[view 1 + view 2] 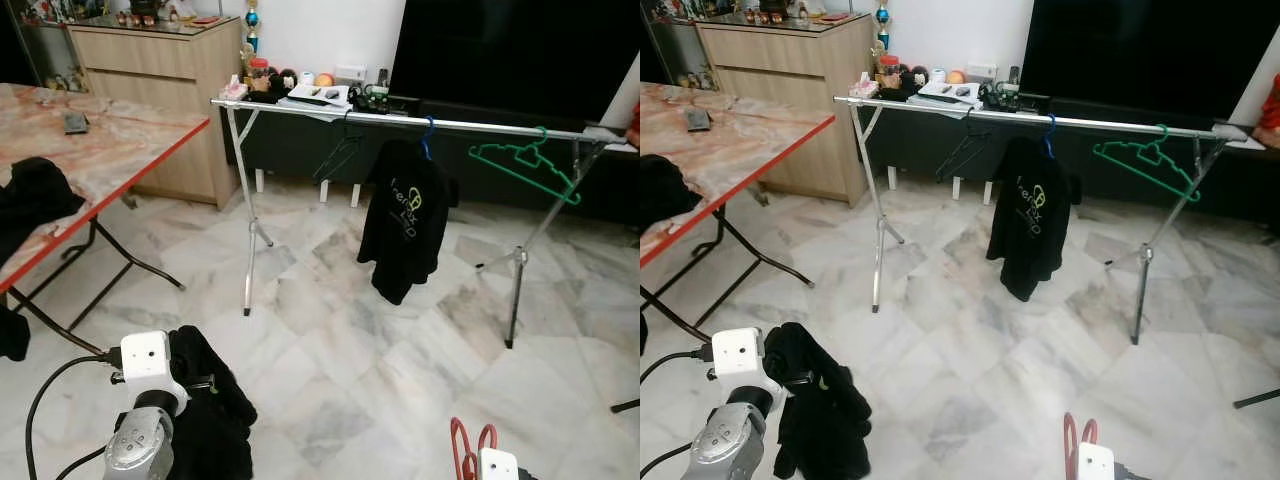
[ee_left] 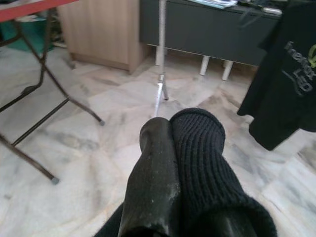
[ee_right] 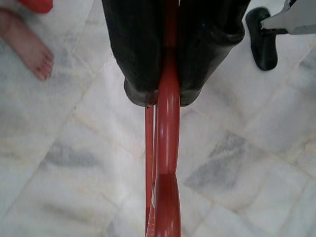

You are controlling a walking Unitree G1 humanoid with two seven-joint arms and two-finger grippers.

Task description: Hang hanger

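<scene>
Open marble floor [image 1: 350, 350] lies between the robot and the clothes rack [image 1: 300, 108] across the far side. On its rail, bare stretches sit at the left end, before the empty black hanger [image 1: 338, 152], and between the hung black T-shirt [image 1: 405, 215] and the tilted green hanger [image 1: 525, 165]. The rack's legs splay at each end. The folding table [image 1: 90, 160] blocks the left side. A dark cabinet stands just behind the rack.

home living room | marble floor [image 1: 330, 330] | wooden sideboard [image 1: 160, 70] | clothes rack [image 1: 400, 122] | television [image 1: 510, 50]
</scene>
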